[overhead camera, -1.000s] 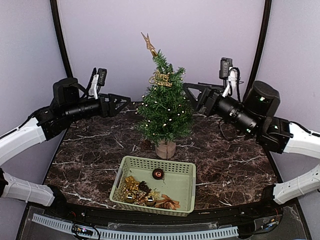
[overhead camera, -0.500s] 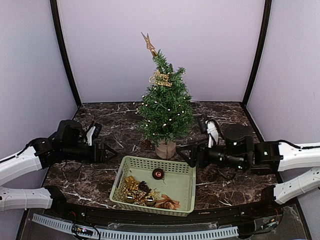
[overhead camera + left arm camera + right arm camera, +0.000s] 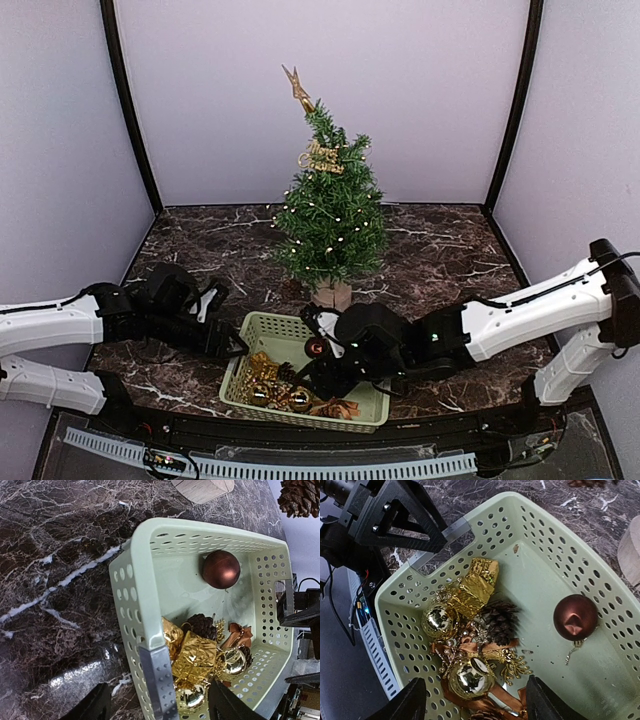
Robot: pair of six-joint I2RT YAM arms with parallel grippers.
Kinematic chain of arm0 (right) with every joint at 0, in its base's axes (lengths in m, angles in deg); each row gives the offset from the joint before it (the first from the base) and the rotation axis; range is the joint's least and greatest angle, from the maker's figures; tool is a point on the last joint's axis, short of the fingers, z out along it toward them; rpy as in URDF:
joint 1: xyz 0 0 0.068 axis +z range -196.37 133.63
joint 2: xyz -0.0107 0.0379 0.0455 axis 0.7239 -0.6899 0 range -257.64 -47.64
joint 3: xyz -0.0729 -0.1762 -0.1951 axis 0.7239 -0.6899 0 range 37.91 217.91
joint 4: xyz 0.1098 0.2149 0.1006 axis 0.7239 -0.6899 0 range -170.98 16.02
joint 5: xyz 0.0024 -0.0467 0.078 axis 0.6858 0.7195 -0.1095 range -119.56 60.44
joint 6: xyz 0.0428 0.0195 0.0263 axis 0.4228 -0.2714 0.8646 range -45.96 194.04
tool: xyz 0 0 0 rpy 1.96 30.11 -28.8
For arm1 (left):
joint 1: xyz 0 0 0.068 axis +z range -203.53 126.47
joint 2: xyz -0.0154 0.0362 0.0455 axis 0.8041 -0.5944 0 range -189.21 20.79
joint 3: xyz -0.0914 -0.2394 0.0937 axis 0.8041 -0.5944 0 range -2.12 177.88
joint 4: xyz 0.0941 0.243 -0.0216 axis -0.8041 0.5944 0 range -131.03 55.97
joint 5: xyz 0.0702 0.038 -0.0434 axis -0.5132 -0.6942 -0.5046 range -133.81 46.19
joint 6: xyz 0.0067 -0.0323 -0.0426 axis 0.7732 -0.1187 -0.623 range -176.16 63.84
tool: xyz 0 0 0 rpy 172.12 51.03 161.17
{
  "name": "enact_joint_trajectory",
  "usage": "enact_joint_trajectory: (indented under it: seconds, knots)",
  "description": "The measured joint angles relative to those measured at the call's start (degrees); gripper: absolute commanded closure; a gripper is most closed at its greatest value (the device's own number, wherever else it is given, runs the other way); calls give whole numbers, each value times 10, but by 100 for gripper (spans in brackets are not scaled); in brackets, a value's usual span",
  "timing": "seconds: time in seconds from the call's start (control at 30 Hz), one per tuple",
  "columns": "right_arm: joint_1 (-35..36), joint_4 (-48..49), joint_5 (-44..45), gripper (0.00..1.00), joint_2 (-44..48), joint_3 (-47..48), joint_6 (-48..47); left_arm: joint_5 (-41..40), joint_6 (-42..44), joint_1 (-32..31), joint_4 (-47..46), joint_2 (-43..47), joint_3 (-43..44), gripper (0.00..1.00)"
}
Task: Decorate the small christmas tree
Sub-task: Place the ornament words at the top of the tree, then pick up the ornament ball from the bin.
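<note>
Plainly, your small dark-green bristly christmas tree (image 3: 330, 215) stood upright on its round wooden base (image 3: 331, 296), long axis vertical, tip skyward, just behind the pale-green perforated plastic basket (image 3: 300, 323). Your left gripper (image 3: 160, 704) gaped astride the basket's side wall; your right gripper (image 3: 472, 700) hung spread and empty above the gold ornaments (image 3: 470, 592).

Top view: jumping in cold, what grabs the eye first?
The tree stands mid-table behind the basket, strung with small lights and wearing a gold topper. Both arms reach low to the basket: the left gripper is open astride its left wall, and the right gripper is open above the gold ornaments and brown ball inside.
</note>
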Motion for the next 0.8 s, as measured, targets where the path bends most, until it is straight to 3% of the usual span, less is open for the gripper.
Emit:
enact_joint_trajectory:
  seconds: [0.23,0.43,0.63,0.8]
  knots:
    - [0,-73,-33,29,-78,80,-14,1,-1,-4,-7,-16,-12,55]
    - [1,-119,-59,30,-130,121,-30,3,5,-6,-12,-24,-13,58]
    - [2,-135,-78,42,-163,141,-44,4,10,-6,-19,-26,-14,62]
    - [2,-139,-93,40,-183,159,-53,7,12,-6,-29,-30,-16,65]
